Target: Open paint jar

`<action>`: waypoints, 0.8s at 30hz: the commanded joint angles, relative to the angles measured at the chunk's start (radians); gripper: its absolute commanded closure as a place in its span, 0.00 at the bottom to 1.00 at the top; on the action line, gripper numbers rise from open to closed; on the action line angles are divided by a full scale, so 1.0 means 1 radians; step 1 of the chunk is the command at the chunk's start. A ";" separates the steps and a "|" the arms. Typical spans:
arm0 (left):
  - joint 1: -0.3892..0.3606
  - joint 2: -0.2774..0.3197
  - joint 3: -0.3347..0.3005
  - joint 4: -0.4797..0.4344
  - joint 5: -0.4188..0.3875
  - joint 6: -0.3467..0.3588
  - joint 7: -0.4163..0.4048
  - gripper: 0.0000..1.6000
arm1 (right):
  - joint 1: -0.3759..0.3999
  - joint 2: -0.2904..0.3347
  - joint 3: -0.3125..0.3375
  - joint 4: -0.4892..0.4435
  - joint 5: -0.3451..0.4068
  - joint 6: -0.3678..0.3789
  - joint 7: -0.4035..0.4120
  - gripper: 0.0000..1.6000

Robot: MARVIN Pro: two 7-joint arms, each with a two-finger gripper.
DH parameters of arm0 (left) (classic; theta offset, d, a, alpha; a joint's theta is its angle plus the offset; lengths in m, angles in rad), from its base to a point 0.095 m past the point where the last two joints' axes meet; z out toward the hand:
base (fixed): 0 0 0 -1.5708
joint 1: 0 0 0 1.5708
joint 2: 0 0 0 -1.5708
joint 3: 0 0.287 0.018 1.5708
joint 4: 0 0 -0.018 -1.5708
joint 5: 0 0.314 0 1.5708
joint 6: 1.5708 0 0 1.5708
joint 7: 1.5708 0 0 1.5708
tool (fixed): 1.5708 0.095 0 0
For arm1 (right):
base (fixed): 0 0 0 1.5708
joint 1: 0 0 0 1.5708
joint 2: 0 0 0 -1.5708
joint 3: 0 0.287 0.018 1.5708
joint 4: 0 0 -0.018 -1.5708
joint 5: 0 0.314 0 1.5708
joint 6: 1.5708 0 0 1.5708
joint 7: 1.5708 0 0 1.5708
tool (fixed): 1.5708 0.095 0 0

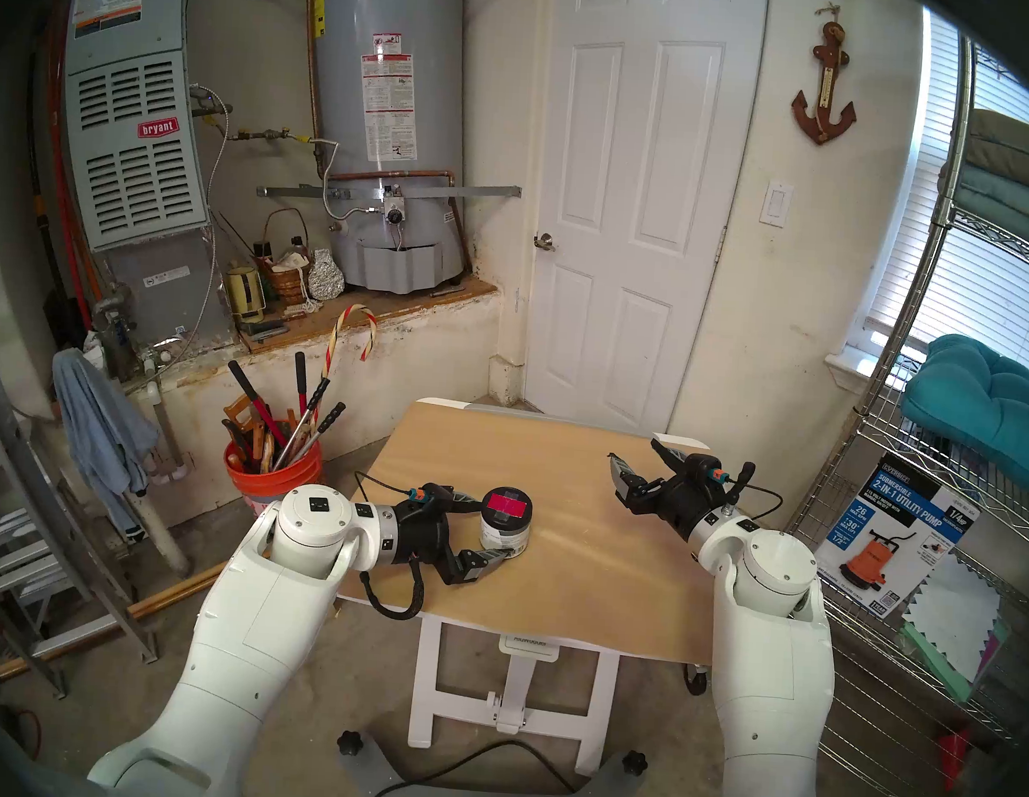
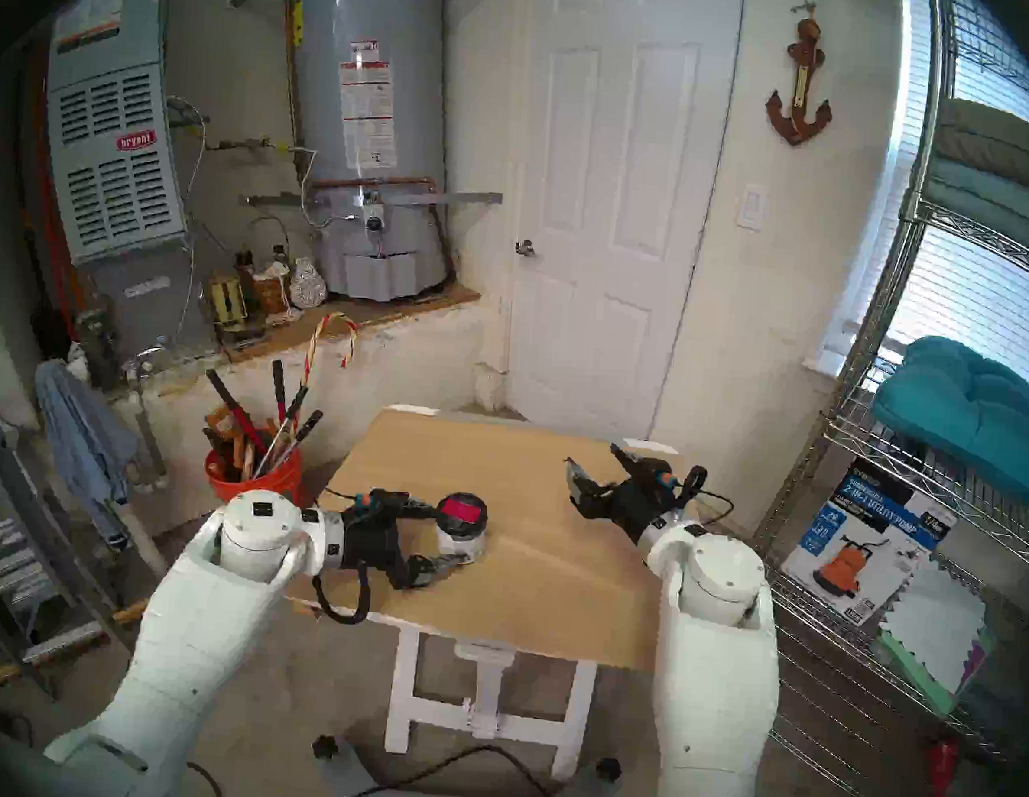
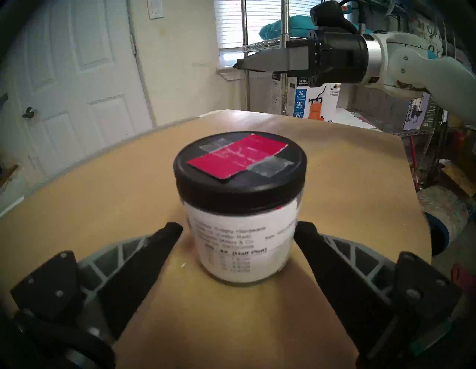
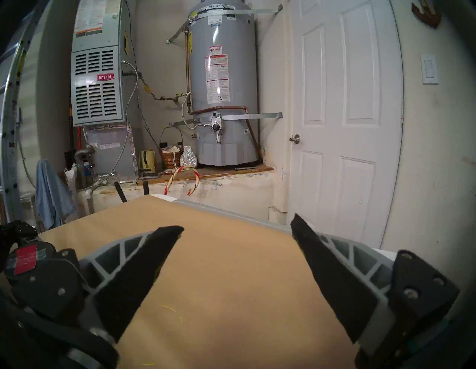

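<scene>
Broadly, we have one tan-topped table in front of us, and both of our arms reach over it. Off its left edge stands one orange bucket stuffed with long-handled tools. Our right gripper hangs above the table's right side with its two fingers spread wide and nothing between them, well apart from the jar. Our left gripper lies low on the table's left side, also spread wide, and the single paint jar stands upright on the tabletop between its two fingers. From the left wrist view the jar sits just past the fingertips, one tip at each side of the white label; we cannot tell whether either tip touches the glass. One black lid is on the jar, carrying one red-pink square and grey tape across it.
</scene>
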 commanded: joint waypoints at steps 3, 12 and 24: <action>-0.072 -0.010 0.012 0.026 -0.011 -0.025 -0.016 0.00 | 0.011 0.000 -0.001 -0.023 0.002 -0.003 0.000 0.00; -0.076 0.005 0.011 0.012 -0.024 0.009 -0.062 0.00 | 0.011 0.000 -0.001 -0.024 0.002 -0.003 0.000 0.00; -0.084 -0.006 0.005 0.050 -0.032 -0.001 -0.073 0.00 | 0.011 0.000 -0.001 -0.024 0.002 -0.002 0.000 0.00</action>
